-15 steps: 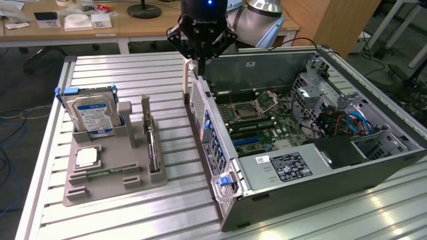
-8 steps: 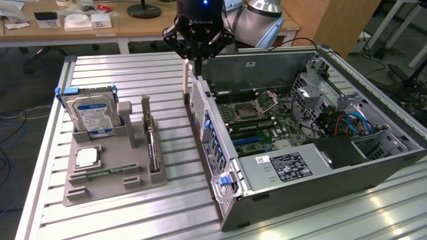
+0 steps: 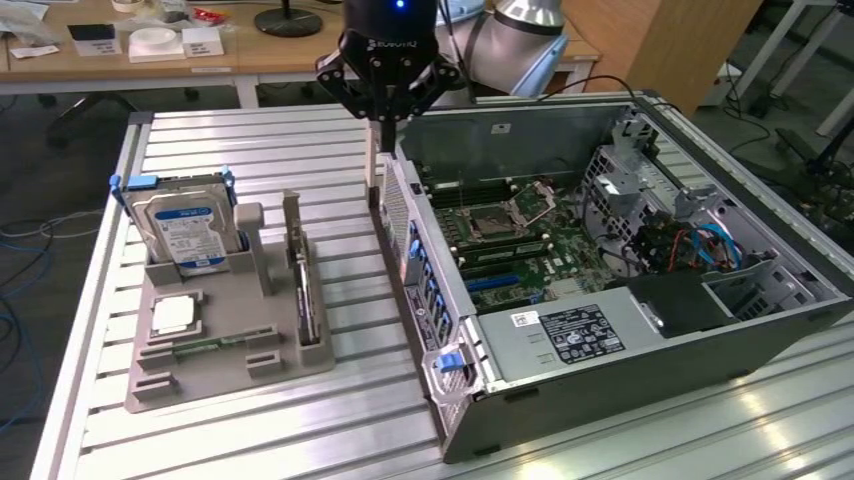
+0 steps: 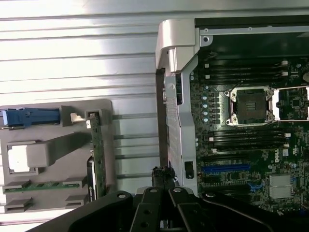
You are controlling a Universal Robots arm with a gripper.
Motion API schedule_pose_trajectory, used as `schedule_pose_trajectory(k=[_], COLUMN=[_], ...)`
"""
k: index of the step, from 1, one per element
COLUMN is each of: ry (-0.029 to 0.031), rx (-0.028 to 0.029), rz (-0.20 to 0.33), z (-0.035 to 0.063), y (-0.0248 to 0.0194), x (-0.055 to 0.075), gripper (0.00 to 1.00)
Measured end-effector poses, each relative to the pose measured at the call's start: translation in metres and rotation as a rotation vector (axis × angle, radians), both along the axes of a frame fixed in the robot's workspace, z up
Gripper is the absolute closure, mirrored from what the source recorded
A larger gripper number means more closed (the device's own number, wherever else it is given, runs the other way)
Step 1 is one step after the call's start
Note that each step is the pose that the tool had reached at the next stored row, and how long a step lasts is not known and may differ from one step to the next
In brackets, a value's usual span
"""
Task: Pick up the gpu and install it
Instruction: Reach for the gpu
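Step in hand, as judged: approach to the pick, grasp not yet made. End effector hangs over the left wall of the open computer case, its fingers pressed together and, as far as can be seen, gripping nothing. The gpu stands on edge in a slot of the grey holder on the counter. On the exterior view's clock face it is at about 7 o'clock from the end effector and well apart from it, with the hard drive at 10 o'clock from the card. The wrist view shows the card's green edge upright between the holder's posts. Judged need: open the fingers, centre over the thin top edge, and descend straight so the card does not tilt against the posts.
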State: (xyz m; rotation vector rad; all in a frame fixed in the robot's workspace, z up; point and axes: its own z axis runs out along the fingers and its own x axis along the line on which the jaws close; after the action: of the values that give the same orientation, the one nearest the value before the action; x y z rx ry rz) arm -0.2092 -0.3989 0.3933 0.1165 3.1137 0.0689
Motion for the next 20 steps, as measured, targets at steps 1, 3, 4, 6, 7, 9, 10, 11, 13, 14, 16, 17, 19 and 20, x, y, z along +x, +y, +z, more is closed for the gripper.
schedule_pose_trajectory(k=[1, 3, 4, 6, 7, 9, 10, 11, 13, 14, 16, 17, 19, 20], ry=[0.0000, 0.0000, 0.0000, -0.0001, 0.0000, -0.0001, 0.0001, 0.0001, 0.0007, 0.0011, 0.0023, 0.0032, 0.0047, 0.0054], rx=[0.0000, -0.0001, 0.0000, 0.0000, 0.0000, 0.0000, -0.0001, -0.0001, -0.0001, -0.0001, 0.0000, 0.0000, 0.0000, 0.0000], rz=[0.000, 0.000, 0.000, 0.000, 0.000, 0.000, 0.000, 0.000, 0.000, 0.000, 0.000, 0.000, 0.000, 0.000], z=[0.0000, 0.0000, 0.0000, 0.0000, 0.0000, 0.0000, 0.0000, 0.0000, 0.0000, 0.0000, 0.0000, 0.0000, 0.0000, 0.0000], y=[0.0000, 0.0000, 0.0000, 0.0000, 0.0000, 0.0000, 0.0000, 0.0000, 0.0000, 0.0000, -0.0001, -0.0001, -0.0003, -0.0004], x=[-0.001, -0.003, -0.004, -0.006, -0.007, -0.010, -0.011, -0.012, -0.015, -0.016, -0.019, -0.020, -0.022, -0.024], gripper=[0.90, 0.90, 0.90, 0.90, 0.90, 0.90, 0.90, 0.90, 0.90, 0.90, 0.90, 0.90, 0.90, 0.90])
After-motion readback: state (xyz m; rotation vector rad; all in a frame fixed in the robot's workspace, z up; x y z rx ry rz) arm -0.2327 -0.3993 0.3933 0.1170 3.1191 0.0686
